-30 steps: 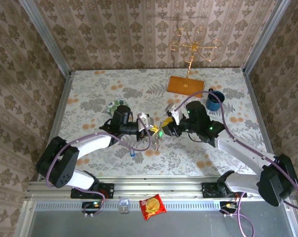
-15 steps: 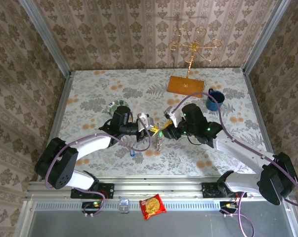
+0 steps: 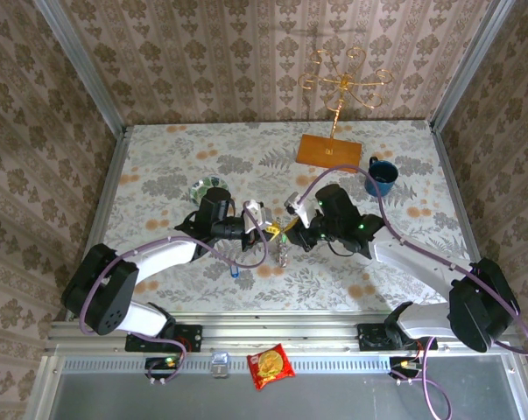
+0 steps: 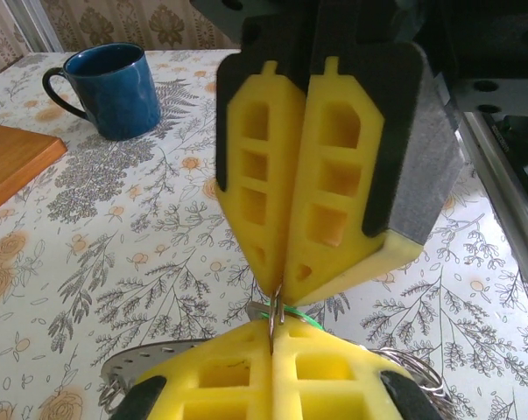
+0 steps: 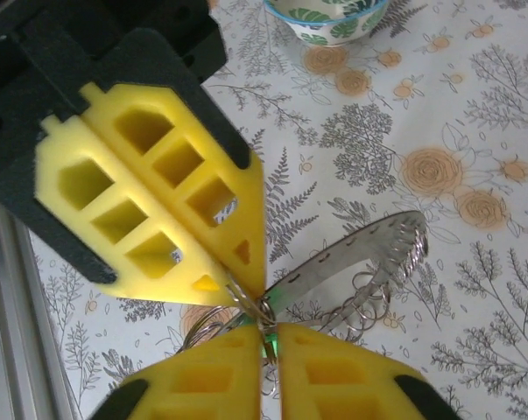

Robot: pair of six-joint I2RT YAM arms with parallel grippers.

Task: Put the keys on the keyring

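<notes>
Right end effector (image 5: 270, 337) advanced, keyring (image 5: 360, 254) half-hidden, key (image 4: 292, 318) obscured

Bright, even light casts only faint, soft shadows on the table (image 3: 158, 166); wrist views look crisp.

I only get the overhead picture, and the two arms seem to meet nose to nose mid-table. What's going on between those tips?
Observer: Both wrist cameras show the left gripper and right gripper shut, tips almost touching over a thin wire loop.
Operator: A loop of what?
Observer: It belongs to the keyring, a flat grey band edged with small wire rings.
Operator: Any key there?
Observer: A green sliver sits in the seam of the shut right gripper; too little to name.
</notes>
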